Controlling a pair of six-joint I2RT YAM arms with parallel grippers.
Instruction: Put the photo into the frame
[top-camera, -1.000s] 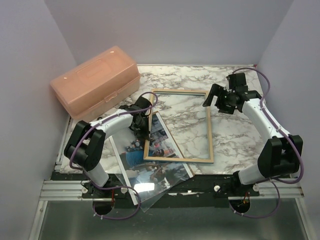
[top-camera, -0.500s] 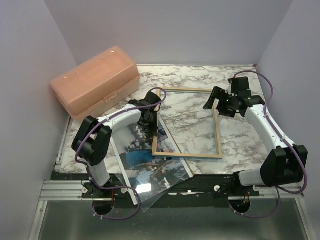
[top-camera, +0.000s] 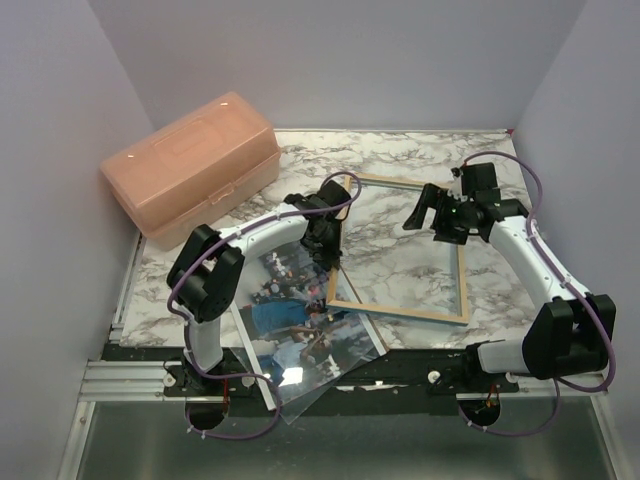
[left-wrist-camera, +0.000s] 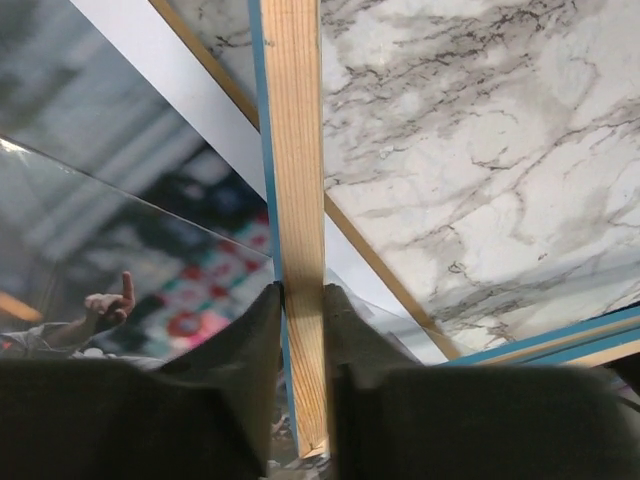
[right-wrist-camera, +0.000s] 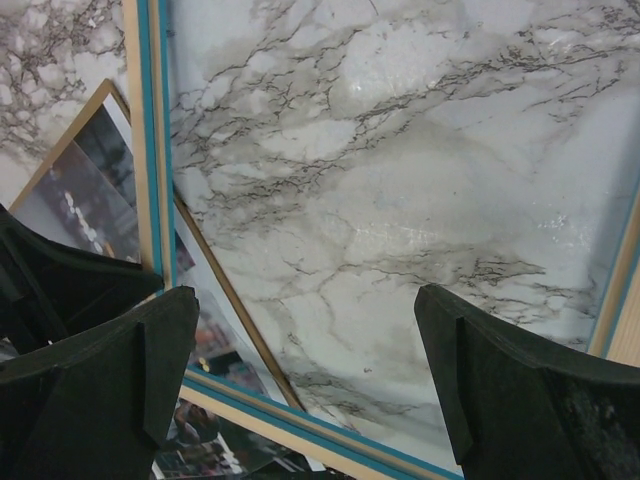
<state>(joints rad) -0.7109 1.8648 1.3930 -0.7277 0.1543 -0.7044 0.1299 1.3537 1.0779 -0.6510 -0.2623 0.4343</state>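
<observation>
Left gripper (left-wrist-camera: 302, 300) is closed on the left rail of the frame (top-camera: 400, 311), which is pale-wood side up on the marble tabletop (top-camera: 420, 150). Its near-left corner overlaps the photo (top-camera: 290, 322). Right gripper (right-wrist-camera: 305, 300), spread wide and empty, hovers above the frame's far-right part.

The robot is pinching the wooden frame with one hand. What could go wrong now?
1. The left gripper pinches only one thin bar of the frame, so it might twist or slip out.
2. The frame's corner lies over the photo and clear sheet; sliding could drag them, and the sheet already hangs past the near edge of the table.
3. The right gripper is open above the frame, giving no support.
</observation>
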